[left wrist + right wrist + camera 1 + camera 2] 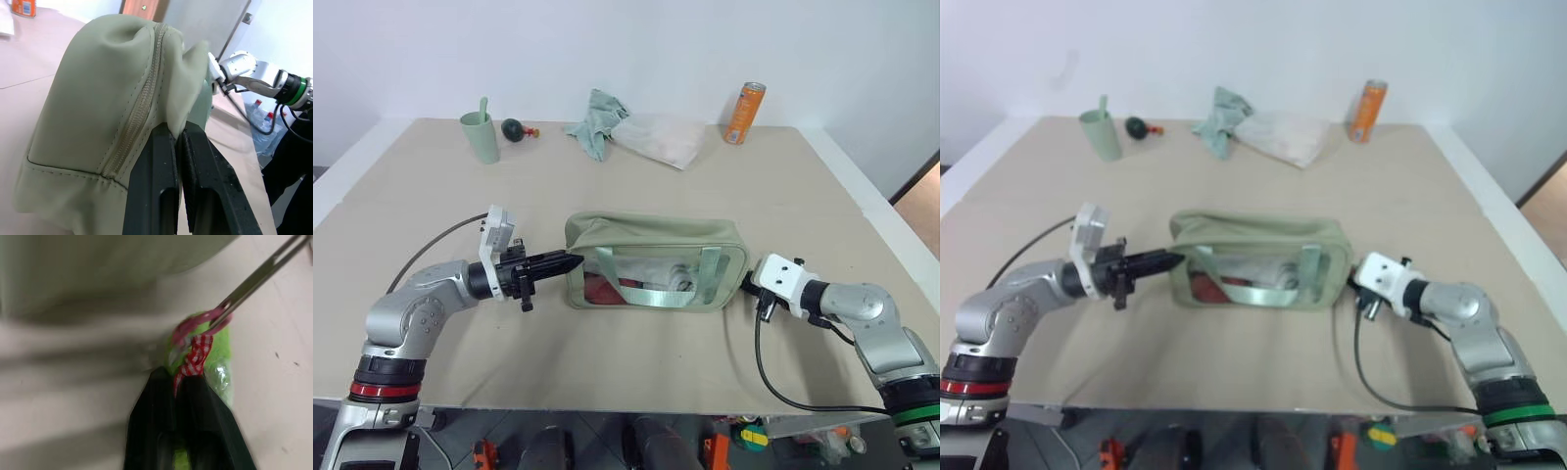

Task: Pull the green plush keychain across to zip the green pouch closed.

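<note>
The green pouch (pixel 651 259) lies on its side mid-table, with clear side panels and webbing handles. My left gripper (pixel 570 261) points level at the pouch's left end and is shut on a fold of its fabric (pixel 178 112), beside the zipper (pixel 139 107), which is zipped at that end. My right gripper (pixel 747 284) sits at the pouch's right end. In the right wrist view its black fingers (pixel 161 421) are shut on the green plush keychain (pixel 217 362), whose red checked ribbon and pink ring hang from a metal zipper pull (pixel 259 274).
Along the far edge stand a pale green cup (pixel 481 137), a dark green round toy (pixel 514 128), a teal cloth (pixel 597 122), a clear plastic bag (pixel 661 140) and an orange can (pixel 744 113). The table's near edge runs just under both arms.
</note>
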Robot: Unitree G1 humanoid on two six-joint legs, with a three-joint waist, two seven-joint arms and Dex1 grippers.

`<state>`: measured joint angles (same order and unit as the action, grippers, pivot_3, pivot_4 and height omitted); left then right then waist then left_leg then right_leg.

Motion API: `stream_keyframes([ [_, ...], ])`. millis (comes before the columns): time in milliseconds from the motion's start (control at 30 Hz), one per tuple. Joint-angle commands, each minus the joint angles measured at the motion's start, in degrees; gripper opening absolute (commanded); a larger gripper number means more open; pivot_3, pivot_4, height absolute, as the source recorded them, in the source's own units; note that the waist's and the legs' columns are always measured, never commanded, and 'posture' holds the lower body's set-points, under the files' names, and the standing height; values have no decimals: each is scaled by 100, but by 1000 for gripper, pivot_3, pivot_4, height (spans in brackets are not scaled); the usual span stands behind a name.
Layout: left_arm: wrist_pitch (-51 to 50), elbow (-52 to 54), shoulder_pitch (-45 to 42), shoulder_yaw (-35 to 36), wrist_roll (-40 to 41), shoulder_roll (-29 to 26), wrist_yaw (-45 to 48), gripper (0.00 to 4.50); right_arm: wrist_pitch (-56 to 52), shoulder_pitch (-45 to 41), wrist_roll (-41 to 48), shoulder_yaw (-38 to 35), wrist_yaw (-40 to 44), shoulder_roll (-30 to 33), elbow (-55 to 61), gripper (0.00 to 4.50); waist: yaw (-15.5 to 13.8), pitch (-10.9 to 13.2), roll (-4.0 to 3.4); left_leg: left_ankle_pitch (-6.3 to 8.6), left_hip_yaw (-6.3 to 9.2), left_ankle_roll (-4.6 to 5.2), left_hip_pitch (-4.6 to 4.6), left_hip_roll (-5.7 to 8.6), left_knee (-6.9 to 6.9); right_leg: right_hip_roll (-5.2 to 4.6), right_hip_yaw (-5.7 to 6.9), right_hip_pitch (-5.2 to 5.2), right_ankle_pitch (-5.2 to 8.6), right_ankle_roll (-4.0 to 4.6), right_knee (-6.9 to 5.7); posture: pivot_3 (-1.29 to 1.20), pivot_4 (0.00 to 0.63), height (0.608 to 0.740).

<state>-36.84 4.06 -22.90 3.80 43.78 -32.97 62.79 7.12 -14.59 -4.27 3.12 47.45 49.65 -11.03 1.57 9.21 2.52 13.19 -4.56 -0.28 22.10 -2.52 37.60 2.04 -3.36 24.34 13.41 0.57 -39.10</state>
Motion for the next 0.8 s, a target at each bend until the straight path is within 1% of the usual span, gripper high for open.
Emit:
stream_keyframes([
  [33,-174,27,7,226,39,-81,-236,0,-1186,-302,1342,-610,746,97,790,696,38,2,1,-2,-1,1,0,-2,0,1,0,0,0,0,0,0,150,740],
  [67,-192,55,26,241,42,-64,-269,0,-1264,-330,1399,-710,751,145,837,696,36,3,-1,-5,2,4,4,0,-2,2,-2,0,-6,-9,0,0,150,740],
  [100,-235,74,39,259,55,-48,-326,571,-1441,-352,1527,-821,824,206,884,1175,35,3,-1,-4,3,4,6,2,-10,1,-4,3,-6,-9,0,0,150,740],
  [133,-282,86,48,274,80,-40,-364,837,-1590,-355,1648,-922,900,266,937,1632,34,3,-1,-3,3,3,8,3,-10,1,-4,4,-5,-9,0,0,150,740],
  [167,-319,101,58,291,118,-36,-374,986,-1661,-368,1724,-1014,916,299,965,1783,33,3,-1,-2,3,3,9,3,-11,2,-4,5,-5,-7,0,0,150,740],
  [200,-392,137,61,336,209,-42,-381,1294,-1744,-414,1821,-1128,918,330,940,2109,32,3,-1,-1,5,3,11,4,-14,1,-4,7,-3,-6,2,0,150,740],
  [233,-441,194,54,435,327,-14,-455,1724,-1763,-422,1918,-1283,911,374,930,2598,33,5,0,5,6,1,14,4,-17,2,-3,8,2,2,4,0,150,740],
  [300,-549,378,85,644,574,3,-545,2282,-2279,-432,2404,-1635,1025,431,1059,3122,34,10,4,8,7,0,21,3,-19,4,-3,16,5,4,4,0,150,740],
  [333,-524,491,142,745,576,6,-689,2887,-2764,-342,2754,-1820,1127,496,1239,3744,34,10,4,8,9,0,26,2,-19,4,-2,21,5,4,4,0,150,740],
  [400,-568,681,265,848,557,-64,-865,3607,-3571,-143,3393,-2136,1324,594,1570,4438,35,11,2,8,9,0,26,2,-20,4,-3,22,5,4,5,0,150,740],
  [433,-679,786,399,910,604,-199,-840,3921,-3924,64,3769,-2403,1479,650,1784,4500,32,11,2,8,10,0,26,2,-21,4,-2,22,5,4,5,0,150,740],
  [500,-753,853,643,1075,494,-452,-936,3921,-4476,413,4399,-2917,1649,687,2091,4500,34,11,3,10,15,-2,27,2,-25,4,0,22,10,2,5,0,150,740],
  [633,-793,497,985,1772,676,-673,-1136,3921,-4882,909,4965,-3601,1524,511,2422,4500,42,18,7,15,17,-6,25,-4,-28,8,3,23,19,7,6,0,150,740],
  [733,-553,253,1257,2077,516,-758,-1104,3921,-5044,1187,5225,-3874,1336,296,2536,4500,42,19,9,15,17,-6,20,-7,-25,9,6,20,18,4,6,0,150,740],
  [800,-533,119,1258,2186,539,-751,-1134,3921,-5033,1255,5277,-3877,1248,207,2578,4500,40,19,10,15,17,-6,21,-6,-23,8,6,19,17,4,6,0,150,740],
])
